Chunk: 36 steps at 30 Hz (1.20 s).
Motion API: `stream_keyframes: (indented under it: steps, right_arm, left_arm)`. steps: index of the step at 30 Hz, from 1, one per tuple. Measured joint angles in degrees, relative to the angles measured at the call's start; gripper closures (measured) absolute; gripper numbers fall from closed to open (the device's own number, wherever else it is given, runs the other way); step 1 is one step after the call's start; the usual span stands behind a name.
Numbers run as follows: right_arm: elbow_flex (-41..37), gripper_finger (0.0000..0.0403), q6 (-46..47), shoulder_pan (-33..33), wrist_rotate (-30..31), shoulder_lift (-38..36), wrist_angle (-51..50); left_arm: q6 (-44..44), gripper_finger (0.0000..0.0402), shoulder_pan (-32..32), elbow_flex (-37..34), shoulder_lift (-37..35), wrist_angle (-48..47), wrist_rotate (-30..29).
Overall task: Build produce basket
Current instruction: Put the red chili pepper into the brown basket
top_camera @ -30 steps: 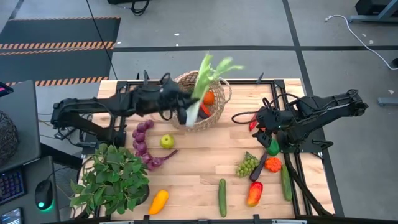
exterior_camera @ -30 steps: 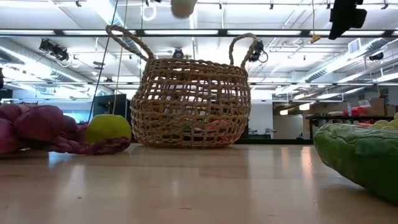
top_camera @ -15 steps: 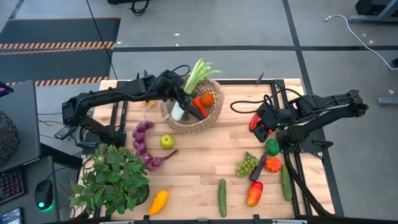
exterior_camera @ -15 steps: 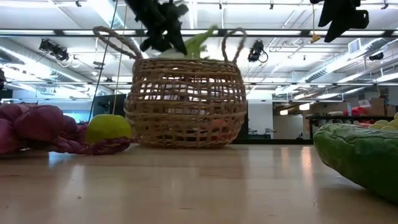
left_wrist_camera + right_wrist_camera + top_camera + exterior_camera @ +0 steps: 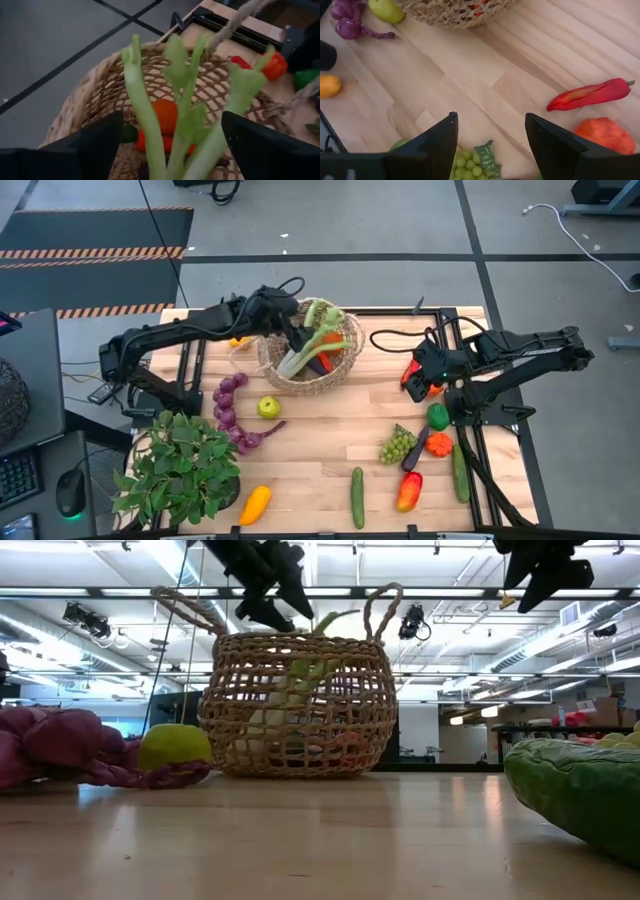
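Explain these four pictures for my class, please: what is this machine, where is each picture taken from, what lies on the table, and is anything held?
Two dark robot arms work at a wooden table. One camera looks straight down, one sits at table height, and one rides on each wrist. The left hand, open, hovers over the straw basket, where a stalk of celery now lies; it holds nothing. The right hand waits open and empty above the table's right side. On the table lie green grapes, a cucumber, a green apple and a potted plant.
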Motion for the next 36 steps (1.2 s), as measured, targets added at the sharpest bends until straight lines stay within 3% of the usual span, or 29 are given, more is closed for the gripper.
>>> stream_keyframes:
  steps: [5,10,18,26,33,36]
  right_arm:
    - [0.00,0.0167,5.27,0.04,-0.19,0.20,-0.94]
    - [0.00,0.0167,7.19,-0.36,5.36,2.38,-7.01]
    - [-2.42,0.0166,14.48,-8.94,10.52,6.38,-15.26]
    - [-17.86,0.0164,5.24,-20.58,-3.83,5.70,3.40]
    - [-27.44,0.0154,1.39,-31.03,-4.26,5.69,12.01]
    - [-30.18,0.0148,-4.34,-35.69,-4.73,5.70,18.68]
  left_arm:
    - [-4.72,0.0066,-0.65,2.18,-2.37,0.51,0.00]
    - [-4.14,0.0073,-1.71,7.99,-4.10,0.23,-0.01]
    - [-7.35,0.0077,-3.44,16.14,-4.21,0.10,-0.04]
    - [-10.26,0.0077,-7.48,17.27,-4.17,-2.18,-0.02]
    - [-16.45,0.0077,-12.39,17.27,-4.16,-4.30,-1.30]
    - [-18.95,0.0077,-14.68,17.27,-4.15,-5.89,-3.87]
